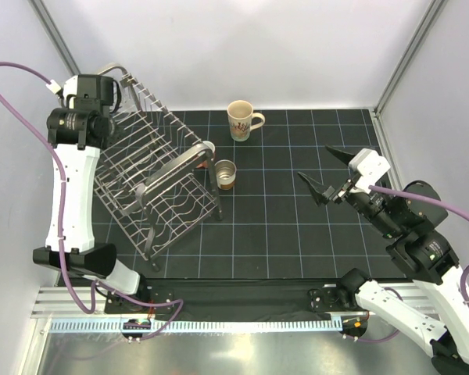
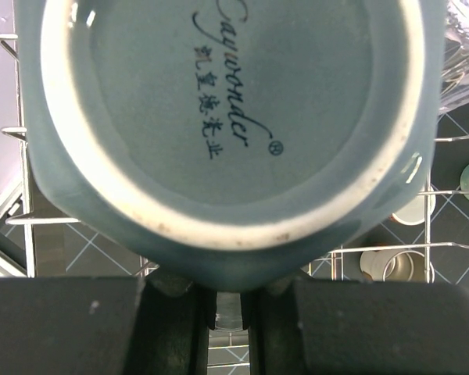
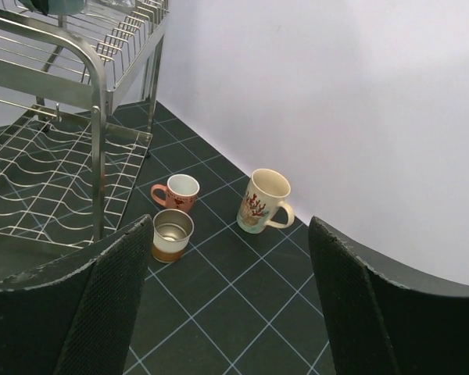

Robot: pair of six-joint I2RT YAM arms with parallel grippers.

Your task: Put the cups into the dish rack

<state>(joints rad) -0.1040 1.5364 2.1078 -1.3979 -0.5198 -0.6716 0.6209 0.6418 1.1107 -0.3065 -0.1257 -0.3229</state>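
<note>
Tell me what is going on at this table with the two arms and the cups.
The left tool seems to hold the grey-teal tumbler, base toward its camera, over the dish rack. The right tool is open above the mat, gripping nothing. The cream mug, the salmon-pink mug and the small brown-based cup stand on the mat beside the rack, not yet loaded.

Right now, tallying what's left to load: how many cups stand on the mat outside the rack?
3: cream mug farthest back, pink mug next to the rack, brown cup beside that mug. The rack might hide another.
</note>
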